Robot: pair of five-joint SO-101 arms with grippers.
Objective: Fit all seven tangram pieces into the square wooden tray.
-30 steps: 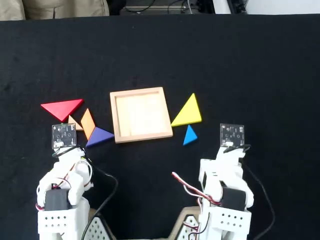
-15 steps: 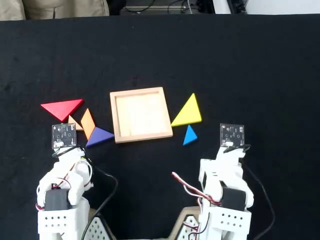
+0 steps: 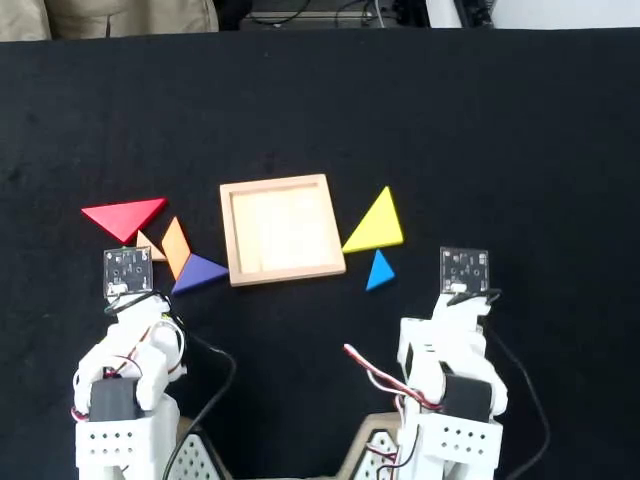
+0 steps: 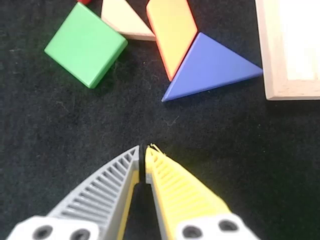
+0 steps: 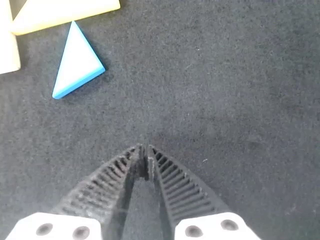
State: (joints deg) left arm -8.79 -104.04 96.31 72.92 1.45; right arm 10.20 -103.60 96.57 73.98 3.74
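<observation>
While the square wooden tray [image 3: 288, 272] lies with its floor bare, the red triangle [image 3: 125, 216], cream triangle [image 3: 148, 246], green square [image 4: 86, 44], orange parallelogram [image 3: 176, 246] and purple triangle [image 3: 198, 271] cluster left of it. The parallelogram's long axis runs roughly along the tray's left rim, and the purple triangle's sharp tip points at that rim. The yellow triangle [image 3: 377, 225] and blue triangle [image 3: 378, 270] lie right of the tray. The left gripper [image 4: 144, 150] and right gripper [image 5: 145, 149], both on the tray's near side, are pressed together.

On the black table [image 3: 500, 120] the wooden tray [image 3: 227, 235] lies at mid-frame. Left of it: red triangle [image 3: 125, 216], beige triangle [image 3: 148, 246], orange parallelogram [image 3: 176, 246], dark blue triangle [image 3: 200, 271], green square [image 4: 86, 43]. Right of it: yellow triangle [image 3: 377, 224], light-blue triangle [image 3: 379, 270].
</observation>
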